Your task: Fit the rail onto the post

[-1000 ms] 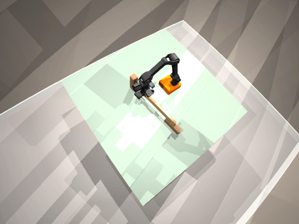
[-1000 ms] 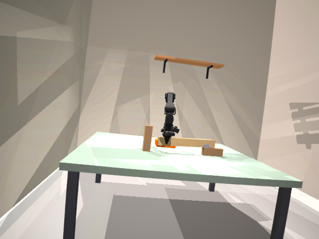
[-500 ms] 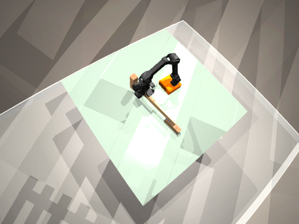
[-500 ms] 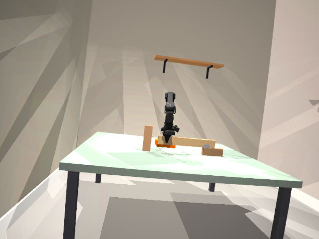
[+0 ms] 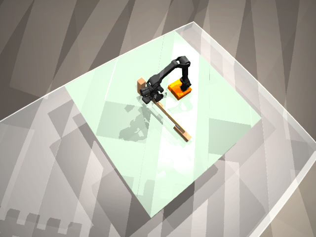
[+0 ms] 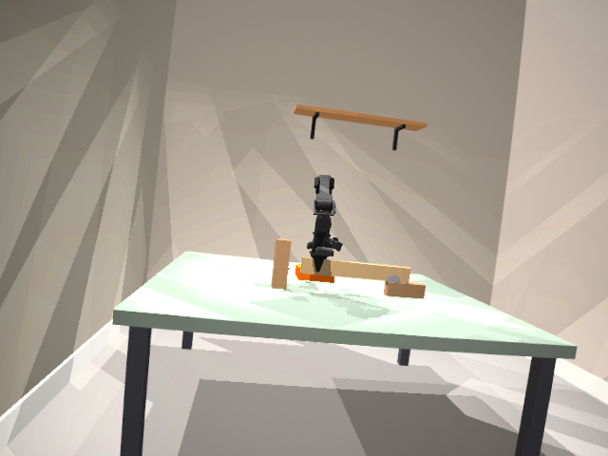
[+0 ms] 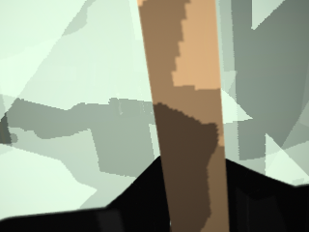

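Observation:
The rail point(image 5: 169, 115) point(image 6: 368, 271) point(image 7: 200, 63) is a long light-wood board standing on edge. My gripper point(image 6: 318, 267) point(image 7: 182, 160) is shut on it close to its near end, which is raised off the table. The rail looks about level. Its far end sits at the grey bracket point(image 5: 177, 126) point(image 6: 392, 278) on the footboard block point(image 5: 188, 138) point(image 6: 405, 290). The upright post point(image 5: 139, 88) point(image 6: 280, 265) stands left of the near end in the exterior view, with a small gap between. Small pegs point(image 6: 290, 260) show in that gap. The holes in the rail's end are not visible.
The orange arm base point(image 5: 173, 88) point(image 6: 321, 278) stands behind the rail on the pale green table point(image 5: 122, 158) point(image 6: 196, 299). The arm hides part of the near end in the top view. A wooden shelf point(image 6: 360, 118) is on the back wall, well above the arm.

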Controlling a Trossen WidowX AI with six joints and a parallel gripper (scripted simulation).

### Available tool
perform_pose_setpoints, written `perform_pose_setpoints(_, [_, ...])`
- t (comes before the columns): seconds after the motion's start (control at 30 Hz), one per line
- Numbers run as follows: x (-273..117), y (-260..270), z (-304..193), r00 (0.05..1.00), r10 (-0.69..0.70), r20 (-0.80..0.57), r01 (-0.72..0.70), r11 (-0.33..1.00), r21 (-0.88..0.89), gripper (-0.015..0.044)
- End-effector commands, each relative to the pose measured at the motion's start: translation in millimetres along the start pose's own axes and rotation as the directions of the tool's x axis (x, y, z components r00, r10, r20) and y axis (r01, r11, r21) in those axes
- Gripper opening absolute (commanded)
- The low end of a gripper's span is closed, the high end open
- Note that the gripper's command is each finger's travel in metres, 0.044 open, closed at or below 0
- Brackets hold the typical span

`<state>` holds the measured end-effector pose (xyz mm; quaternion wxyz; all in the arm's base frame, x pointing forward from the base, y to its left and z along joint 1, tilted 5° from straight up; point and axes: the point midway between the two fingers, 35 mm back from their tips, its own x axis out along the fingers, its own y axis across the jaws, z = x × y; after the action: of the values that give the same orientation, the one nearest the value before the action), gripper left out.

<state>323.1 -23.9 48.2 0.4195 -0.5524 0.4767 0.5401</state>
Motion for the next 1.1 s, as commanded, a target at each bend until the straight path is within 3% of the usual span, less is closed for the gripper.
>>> perform_pose_setpoints(0.0, [-1.3,-2.8,0.3,1.000,-0.014,0.005,0.014,1.000,0.002,0.0000])
perform_pose_setpoints(1.07, [0.2,0.3,0.3,1.000,-0.014,0.005,0.014,1.000,0.002,0.0000])
